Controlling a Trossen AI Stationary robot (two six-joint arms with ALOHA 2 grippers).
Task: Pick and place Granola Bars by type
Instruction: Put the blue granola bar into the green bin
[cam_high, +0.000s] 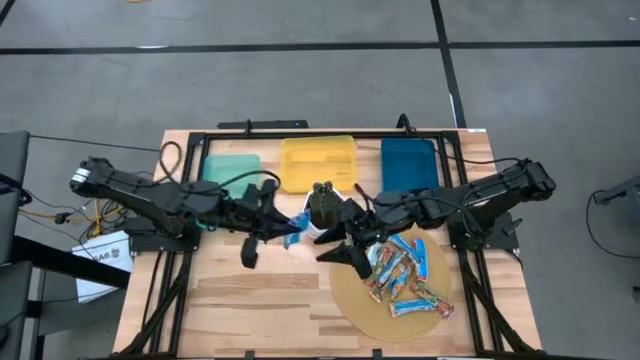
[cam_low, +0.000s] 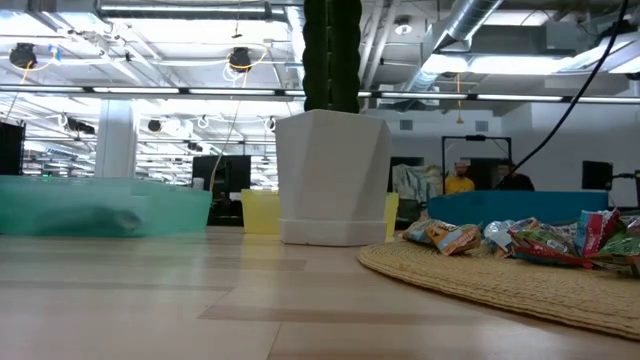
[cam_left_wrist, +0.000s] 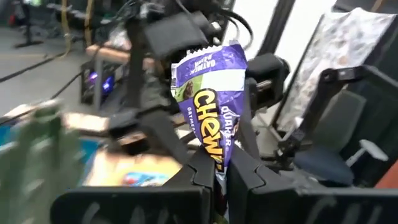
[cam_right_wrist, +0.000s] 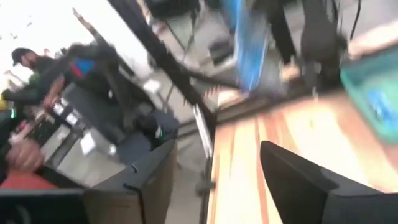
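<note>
Round mat (cam_high: 365, 315): woven, near right of the bench (cam_high: 260, 300).
Granola Bars (cam_high: 400, 275): a loose heap on the mat's far half; in the low view they lie at right (cam_low: 530, 240), wrappers blue, orange and silver.
Right gripper (cam_high: 345, 250): just left of the heap, above the mat's far-left edge; fingers apart, nothing between them in the right wrist view (cam_right_wrist: 211, 180).
Left gripper (cam_high: 290, 232): left of the pot; fingers (cam_left_wrist: 249, 177) clamped on one purple-blue bar (cam_left_wrist: 214, 106), held clear of the bench.
White pot (cam_low: 333, 178): mid-bench between the two grippers, dark plant (cam_high: 324, 203) in it.
Bins, far edge, left to right: green (cam_high: 230, 168), yellow (cam_high: 318, 162), blue (cam_high: 408, 162).
People: blurred, in the room beyond the bench.
</note>
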